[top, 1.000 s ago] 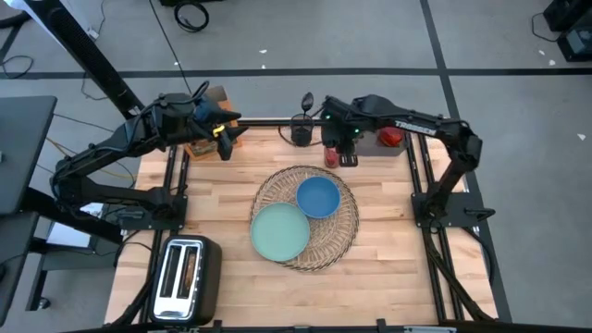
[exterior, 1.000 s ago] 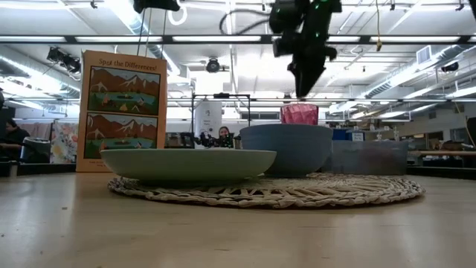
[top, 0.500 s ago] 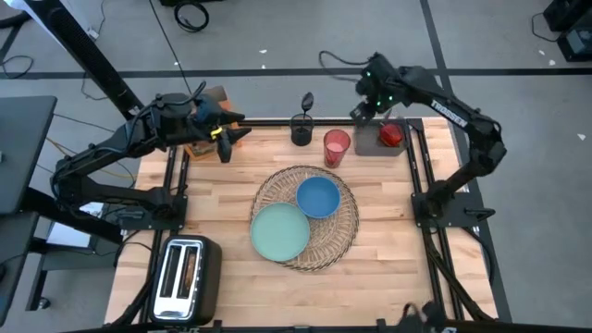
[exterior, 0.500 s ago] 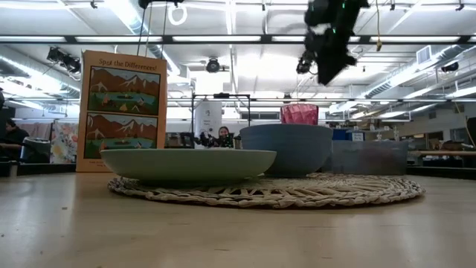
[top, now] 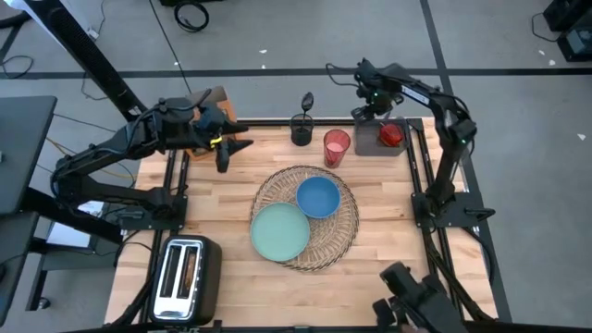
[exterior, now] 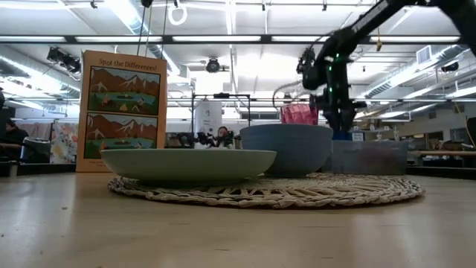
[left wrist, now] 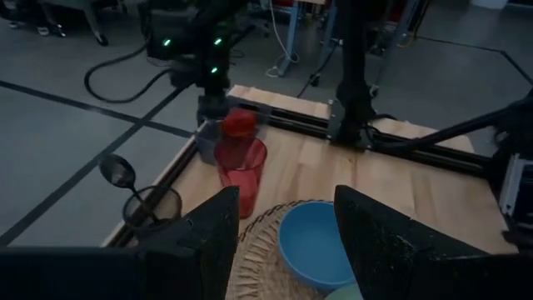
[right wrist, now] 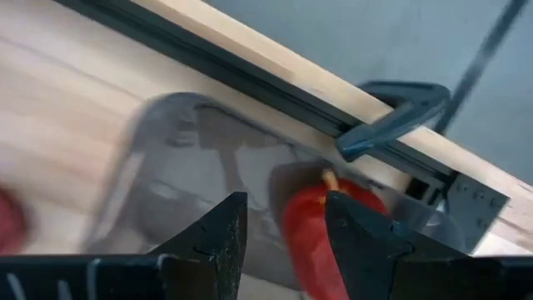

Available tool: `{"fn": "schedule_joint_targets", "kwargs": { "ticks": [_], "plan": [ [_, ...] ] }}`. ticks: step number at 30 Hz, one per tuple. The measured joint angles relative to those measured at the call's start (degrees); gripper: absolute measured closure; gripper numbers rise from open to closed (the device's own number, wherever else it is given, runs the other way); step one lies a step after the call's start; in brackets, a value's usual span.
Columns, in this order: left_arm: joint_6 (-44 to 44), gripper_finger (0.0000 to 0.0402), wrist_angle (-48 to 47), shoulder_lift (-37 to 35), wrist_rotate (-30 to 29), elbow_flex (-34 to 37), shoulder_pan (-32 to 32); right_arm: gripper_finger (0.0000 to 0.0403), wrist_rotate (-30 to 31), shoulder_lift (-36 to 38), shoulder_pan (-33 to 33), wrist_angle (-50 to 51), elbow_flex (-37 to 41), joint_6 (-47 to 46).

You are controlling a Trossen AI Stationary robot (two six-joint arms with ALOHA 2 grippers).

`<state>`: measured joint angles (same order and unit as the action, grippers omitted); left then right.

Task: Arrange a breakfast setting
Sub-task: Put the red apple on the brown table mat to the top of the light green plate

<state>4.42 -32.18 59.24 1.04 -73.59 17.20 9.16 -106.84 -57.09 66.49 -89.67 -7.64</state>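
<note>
On the round wicker placemat (top: 305, 218) rest the pale teal plate (top: 280, 231) and the blue bowl (top: 318, 196). The red cup (top: 337, 146) stands upright on the table behind the mat. A dark spoon (top: 306, 102) stands in a black holder (top: 301, 129). The red apple (right wrist: 321, 225) lies in the grey tray (top: 381, 141) at the far right. My right gripper (right wrist: 283, 242) hangs open just above the apple, pointing down. The cereal box (exterior: 123, 112) stands upright at the far left. Beside it, high over the table, my left gripper (left wrist: 287, 250) waits open.
The silver toaster (top: 185, 277) sits at the near left corner. A black rail and a clamp (right wrist: 400, 117) run along the far edge right behind the tray. Bare wood lies to the mat's left and right and along the near edge.
My right gripper has swung from above the red cup toward the table's far right corner, rolling its wrist and sinking until it hangs over the tray and the apple. The cup stays upright where it was.
</note>
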Motion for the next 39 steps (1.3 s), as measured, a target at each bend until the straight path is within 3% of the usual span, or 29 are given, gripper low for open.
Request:
{"fn": "schedule_joint_targets", "kwargs": {
  "ticks": [10,26,39],
  "plan": [
    [2.9,0.0198,-0.4,-0.5,0.0,0.0,-2.0,0.0237,6.2,-5.9,-1.8,2.4,0.0,5.0],
    [5.8,0.0198,-0.3,-0.5,-1.2,0.0,-2.0,0.0240,4.0,-10.2,-4.7,1.0,0.0,6.1],
    [6.4,0.0198,0.5,-0.5,-3.0,0.0,-2.0,0.0263,0.9,-7.7,-4.5,5.0,0.1,6.2]
  ]
}}
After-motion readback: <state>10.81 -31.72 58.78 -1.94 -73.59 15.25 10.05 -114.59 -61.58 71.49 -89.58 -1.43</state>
